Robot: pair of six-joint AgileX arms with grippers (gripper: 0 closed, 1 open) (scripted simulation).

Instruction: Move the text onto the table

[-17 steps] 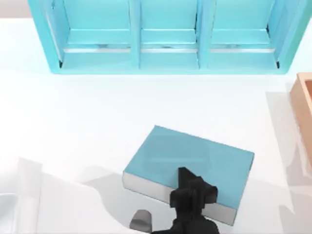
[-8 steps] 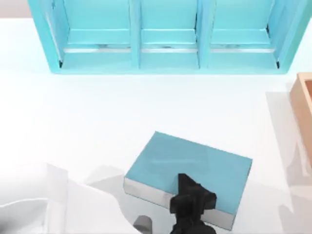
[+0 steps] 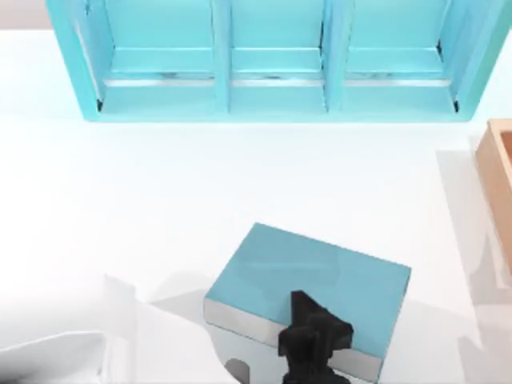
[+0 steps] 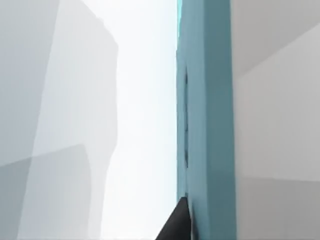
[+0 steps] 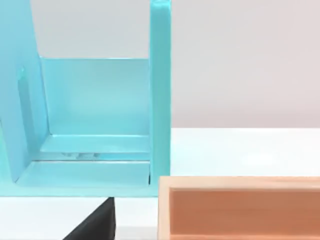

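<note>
The text (image 3: 320, 280) is a thick teal-blue book with white page edges, lying flat and slightly turned near the front middle of the white table (image 3: 160, 200). My left gripper (image 3: 310, 322) reaches in from the front edge and is shut on the text's near long side, one black finger lying on the top cover. The left wrist view shows the teal cover (image 4: 207, 125) edge-on beside one dark fingertip (image 4: 175, 225). A shadow lies to the left of the text; whether it touches the table I cannot tell. My right gripper (image 5: 95, 225) is parked off to the right, facing the shelf.
A light-blue three-bay shelf (image 3: 272, 64) spans the back of the table; its right bay (image 5: 100, 110) is in the right wrist view. A tan wooden box (image 3: 500, 176) stands at the right edge (image 5: 240, 205). A pale arm link (image 3: 56, 360) crosses the front left corner.
The text, held by my left gripper, has shifted toward the front edge and looks smaller, so lower. The pale arm link at front left has slid rightward.
</note>
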